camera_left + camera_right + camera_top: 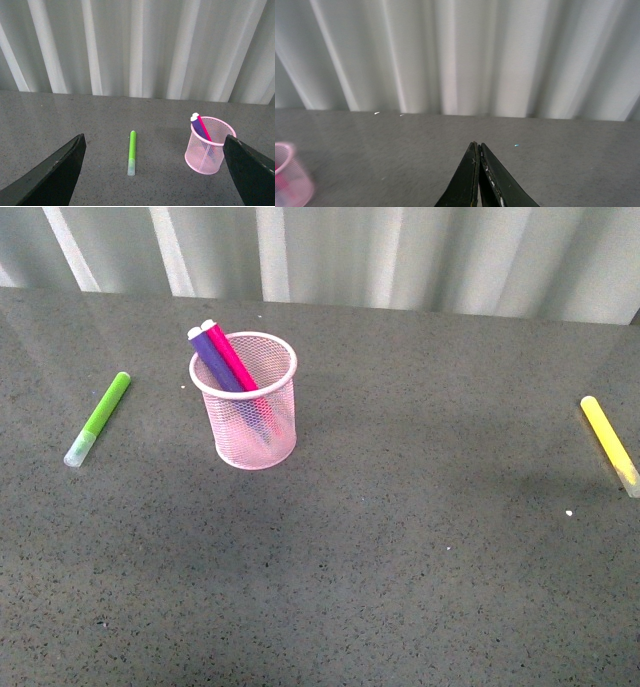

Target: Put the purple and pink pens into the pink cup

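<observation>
Pens first: we find the purple pen (214,360) and the pink pen (233,359) both standing inside the pink cup (256,429), leaning side by side toward its far-left rim, tips protruding above it. The cup stands upright on the grey table (400,557), left of centre in the front view.

We judge the insertion step complete; both task pens are in the holder. What remains, in our estimate, is only to keep the arms clear of the cup so it is not knocked over.

The left gripper (154,171) has its jaws spread wide and holds nothing; the table shows between its fingers. The right gripper (478,172) has its jaws pressed together, with nothing between them.

View comparison:
- The front view shows neither arm. It alone shows the yellow marker (610,445), lying flat at the far right, well apart from the cup.
- The left wrist view shows the green marker (132,153) lying flat between the spread fingers, with the cup beside the right-hand finger.
- The right wrist view catches only a blurred edge of the cup at the frame border, and the pink pen inside it.
</observation>
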Tool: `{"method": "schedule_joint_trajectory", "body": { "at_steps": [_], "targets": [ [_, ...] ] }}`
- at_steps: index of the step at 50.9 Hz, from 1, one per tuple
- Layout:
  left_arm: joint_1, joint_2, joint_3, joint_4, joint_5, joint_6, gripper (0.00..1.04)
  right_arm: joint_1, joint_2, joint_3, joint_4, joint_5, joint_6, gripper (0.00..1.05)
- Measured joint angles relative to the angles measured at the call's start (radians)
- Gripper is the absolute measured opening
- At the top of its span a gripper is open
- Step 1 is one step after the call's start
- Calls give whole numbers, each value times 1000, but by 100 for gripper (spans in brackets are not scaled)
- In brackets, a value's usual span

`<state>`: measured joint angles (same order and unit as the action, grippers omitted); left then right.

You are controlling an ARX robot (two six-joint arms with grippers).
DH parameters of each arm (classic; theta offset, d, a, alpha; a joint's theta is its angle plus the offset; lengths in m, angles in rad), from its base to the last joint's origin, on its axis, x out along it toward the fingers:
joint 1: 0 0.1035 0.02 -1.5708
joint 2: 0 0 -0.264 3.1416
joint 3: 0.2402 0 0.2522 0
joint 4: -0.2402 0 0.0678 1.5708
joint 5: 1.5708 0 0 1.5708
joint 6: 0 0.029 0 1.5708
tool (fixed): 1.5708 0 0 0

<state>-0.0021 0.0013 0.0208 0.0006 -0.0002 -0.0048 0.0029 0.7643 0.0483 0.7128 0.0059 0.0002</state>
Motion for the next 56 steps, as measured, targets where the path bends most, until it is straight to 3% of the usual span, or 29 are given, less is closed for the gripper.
{"method": "schedule_joint_trajectory", "body": {
  "at_steps": [4,30,56],
  "targets": [
    [0,0,0,0,0,0,98,0,-22,-24,5,-2,0,3],
    [0,0,0,0,0,0,98,0,-369,-29,-317,-4,0,3],
    [0,0,0,0,0,0,98,0,-550,-29,-496,-4,0,3]
  ]
}}
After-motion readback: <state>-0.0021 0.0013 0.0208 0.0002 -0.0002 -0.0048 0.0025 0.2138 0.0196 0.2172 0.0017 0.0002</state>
